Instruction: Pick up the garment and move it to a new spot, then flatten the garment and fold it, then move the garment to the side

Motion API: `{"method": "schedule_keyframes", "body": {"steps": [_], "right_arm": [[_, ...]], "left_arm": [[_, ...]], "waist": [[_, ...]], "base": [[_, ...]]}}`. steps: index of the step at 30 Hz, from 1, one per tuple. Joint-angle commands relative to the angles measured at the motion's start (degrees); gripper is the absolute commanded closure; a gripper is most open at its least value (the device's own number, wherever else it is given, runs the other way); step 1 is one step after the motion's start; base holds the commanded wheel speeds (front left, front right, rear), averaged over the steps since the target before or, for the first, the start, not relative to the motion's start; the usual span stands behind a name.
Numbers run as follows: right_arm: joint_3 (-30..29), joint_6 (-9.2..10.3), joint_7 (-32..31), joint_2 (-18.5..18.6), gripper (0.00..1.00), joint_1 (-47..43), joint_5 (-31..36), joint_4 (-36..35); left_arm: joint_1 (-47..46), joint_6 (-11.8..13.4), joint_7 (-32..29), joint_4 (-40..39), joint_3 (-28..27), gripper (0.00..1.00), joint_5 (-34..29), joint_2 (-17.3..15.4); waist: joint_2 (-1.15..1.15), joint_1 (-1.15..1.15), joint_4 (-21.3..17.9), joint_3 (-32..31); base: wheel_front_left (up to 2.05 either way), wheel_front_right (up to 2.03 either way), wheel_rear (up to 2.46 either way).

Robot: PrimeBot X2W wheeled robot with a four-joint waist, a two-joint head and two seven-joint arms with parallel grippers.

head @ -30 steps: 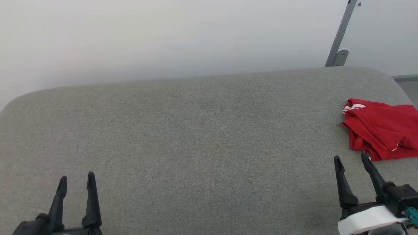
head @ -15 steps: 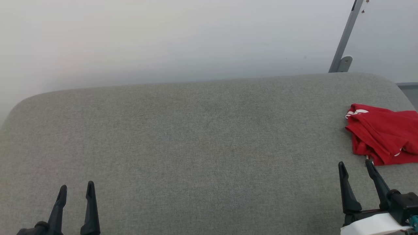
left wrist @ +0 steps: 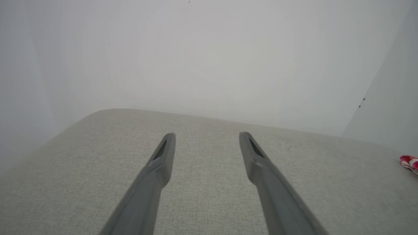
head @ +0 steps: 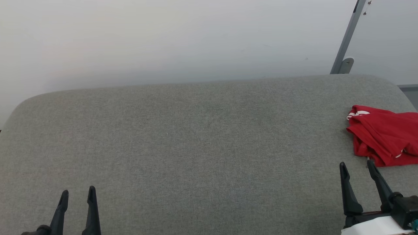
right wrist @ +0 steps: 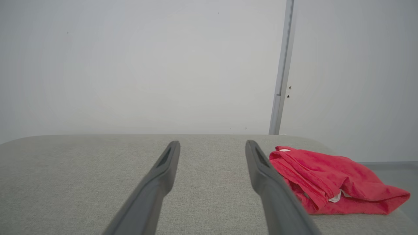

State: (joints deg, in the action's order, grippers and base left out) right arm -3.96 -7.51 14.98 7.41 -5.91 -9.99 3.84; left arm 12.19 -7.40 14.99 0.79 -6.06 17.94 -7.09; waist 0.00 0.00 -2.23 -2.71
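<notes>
- Left gripper (head: 78,191): fingers spread apart, holding nothing, above the grey padded surface (head: 196,140).
- Right gripper (head: 356,163): fingers spread apart, holding nothing.
- Garment (head: 382,137): red, crumpled, just ahead and right of the right gripper's tips.
- Metal post (head: 349,36): beyond the garment.

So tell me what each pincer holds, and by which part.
Nothing is held. The left pincer and right pincer stand open and empty; the garment lies crumpled on the grey cushion near the right pincer's tips.

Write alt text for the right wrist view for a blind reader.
A crumpled bright-red T-shirt lies on a grey fabric-covered surface, beside the two long dark fingers of the open right gripper. A pale wall stands behind.
</notes>
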Motion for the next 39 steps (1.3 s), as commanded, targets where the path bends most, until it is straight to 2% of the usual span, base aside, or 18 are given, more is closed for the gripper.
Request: {"method": "schedule_keyframes", "body": {"steps": [1, 17, 18, 21, 39], "right_arm": [[-0.05, 0.05, 0.23, -0.22, 0.0, -0.46, 0.26, -0.28], [0.11, 0.05, 0.23, -0.59, 0.0, -0.68, 0.59, -0.84], [0.09, 0.0, 0.0, -0.41, 1.0, -0.31, 0.17, -0.5], [0.16, 0.0, -0.08, -0.69, 1.0, -0.82, -0.1, 0.89], [-0.52, 0.01, -5.12, -1.57, 1.0, 2.36, -19.42, 2.99]], "left_arm": [[0.64, -0.06, 0.24, 0.09, 0.14, 0.0, 0.3, -0.15], [0.35, -0.06, 0.24, -1.13, 0.21, 0.0, 0.6, 0.36], [0.0, 0.0, 0.0, -0.99, 0.22, 1.0, 0.41, 0.38], [0.06, 0.0, -0.15, 0.42, 0.45, 1.0, 0.5, 1.07], [-4.38, -0.02, -4.92, 3.35, 0.54, 1.0, 18.12, 1.55]], "waist": [[0.0, 0.0, 0.03, 0.01], [0.0, 0.0, 0.42, -0.1], [0.0, 0.0, 0.44, -0.1], [0.0, 0.0, 0.46, -0.1], [0.0, 0.0, 0.72, 0.33]], "base": [[0.0, 0.0, 0.0], [0.0, 0.0, 0.0], [0.0, 0.0, 0.0], [0.0, 0.0, 0.0], [0.0, 0.0, 0.0]]}}
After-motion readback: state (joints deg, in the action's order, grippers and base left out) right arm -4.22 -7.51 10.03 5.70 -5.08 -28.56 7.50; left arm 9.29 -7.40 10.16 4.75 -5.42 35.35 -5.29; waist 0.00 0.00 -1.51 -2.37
